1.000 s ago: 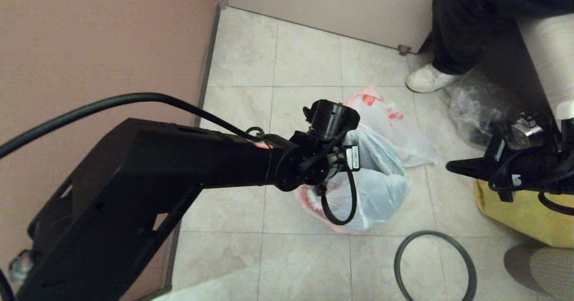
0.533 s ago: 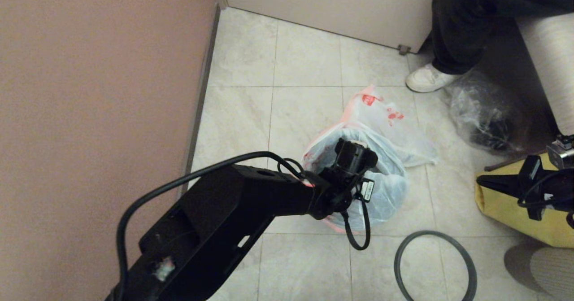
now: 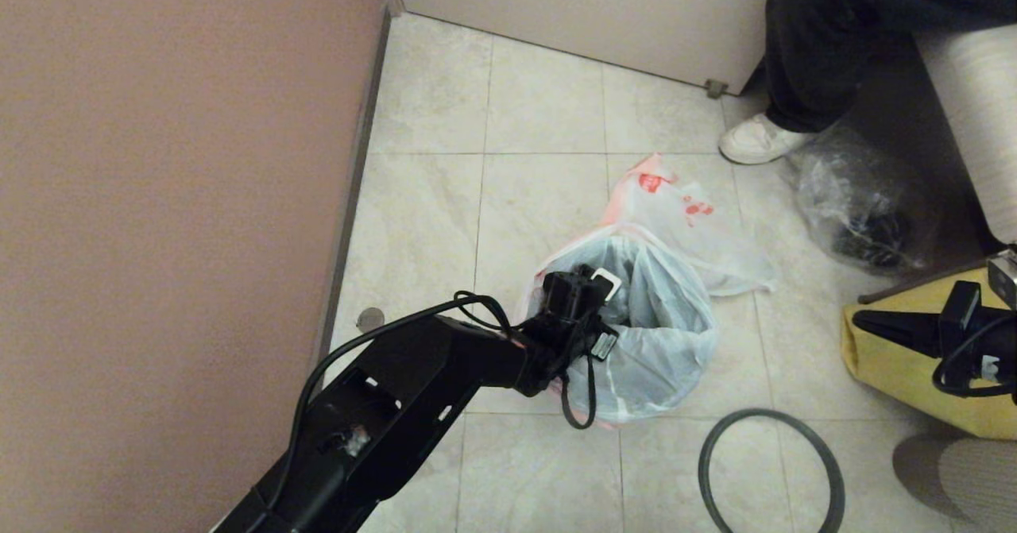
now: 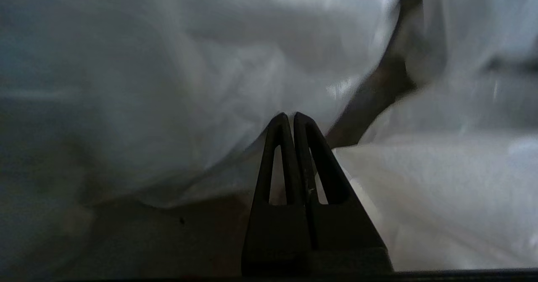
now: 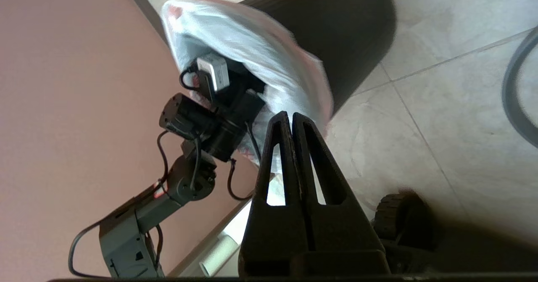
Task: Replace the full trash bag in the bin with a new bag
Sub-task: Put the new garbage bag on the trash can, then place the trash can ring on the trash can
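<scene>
The new bag [image 3: 663, 334], thin white film with a pink border, lines the black bin [image 5: 336, 34] and hangs over its outside. My left gripper [image 4: 291, 114] reaches down into the bag's mouth; it is shut, its tips against the white film [image 4: 176, 84]. In the head view only its wrist [image 3: 574, 304] shows. Flat plastic film [image 3: 683, 219], white with red marks, lies on the floor just behind the bin. The bin's grey hoop [image 3: 767, 469] lies on the tiles in front right. My right gripper [image 3: 862, 321] hovers shut and empty at the right.
A clear bag with dark contents [image 3: 862, 199] sits at the back right beside a person's shoe [image 3: 759, 140]. A yellow bag [image 3: 906, 370] lies under my right arm. The pink wall [image 3: 175, 160] runs along the left. Bare tiles lie left of the bin.
My left arm has dropped and drawn back toward me, its wrist sinking into the bag's mouth. The right gripper has shifted right.
</scene>
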Robot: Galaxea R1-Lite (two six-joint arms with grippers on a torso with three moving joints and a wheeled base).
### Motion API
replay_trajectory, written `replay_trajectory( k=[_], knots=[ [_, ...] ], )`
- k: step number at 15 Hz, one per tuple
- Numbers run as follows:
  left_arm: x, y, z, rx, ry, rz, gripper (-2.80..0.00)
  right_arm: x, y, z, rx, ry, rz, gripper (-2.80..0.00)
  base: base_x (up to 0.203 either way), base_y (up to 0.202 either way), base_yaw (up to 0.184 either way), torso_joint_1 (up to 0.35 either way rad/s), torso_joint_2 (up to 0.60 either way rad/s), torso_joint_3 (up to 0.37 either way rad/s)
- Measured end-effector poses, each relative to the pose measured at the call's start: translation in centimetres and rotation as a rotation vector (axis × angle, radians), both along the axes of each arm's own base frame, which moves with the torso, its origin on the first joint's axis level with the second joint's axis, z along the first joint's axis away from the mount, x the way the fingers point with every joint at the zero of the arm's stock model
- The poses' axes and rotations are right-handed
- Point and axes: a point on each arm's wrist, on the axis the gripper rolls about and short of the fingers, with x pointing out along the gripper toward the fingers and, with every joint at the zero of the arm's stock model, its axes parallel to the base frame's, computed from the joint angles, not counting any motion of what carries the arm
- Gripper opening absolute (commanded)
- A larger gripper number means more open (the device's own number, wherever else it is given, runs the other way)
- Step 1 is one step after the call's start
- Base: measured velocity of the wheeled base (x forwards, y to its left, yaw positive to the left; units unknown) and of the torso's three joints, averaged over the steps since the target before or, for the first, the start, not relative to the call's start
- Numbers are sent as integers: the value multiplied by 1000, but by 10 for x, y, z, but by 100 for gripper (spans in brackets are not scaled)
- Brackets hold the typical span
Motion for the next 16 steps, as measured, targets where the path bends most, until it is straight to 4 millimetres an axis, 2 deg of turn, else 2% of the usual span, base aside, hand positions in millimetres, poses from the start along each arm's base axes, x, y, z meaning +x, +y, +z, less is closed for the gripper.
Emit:
replay_trajectory(
  k=[4,7,9,10,12,14,16],
  knots=[
    [-21,-24,33,-86,-96,-5,-280,2,1,-3,0,7,5,-280,0,0,0,0,0,0],
    [-57,-49,75,-198,-125,-3,-280,6,0,-8,-5,23,2,-280,0,0,0,0,0,0],
    [-82,-55,101,-247,-125,42,-280,12,-4,-11,-43,30,-36,-280,0,0,0,0,0,0],
    [-91,-52,108,-252,-116,73,-280,14,-8,-14,-82,35,-67,-280,0,0,0,0,0,0],
    [-107,-32,115,-238,-66,127,-280,17,-16,-25,-212,65,-116,-280,0,0,0,0,0,0],
    [-116,6,121,-223,-2,200,-280,14,-16,-45,-379,202,-133,-280,0,0,0,0,0,0],
    [-111,49,140,-235,6,289,-280,9,1,-65,-496,412,-107,-280,0,0,0,0,0,0]
  ],
)
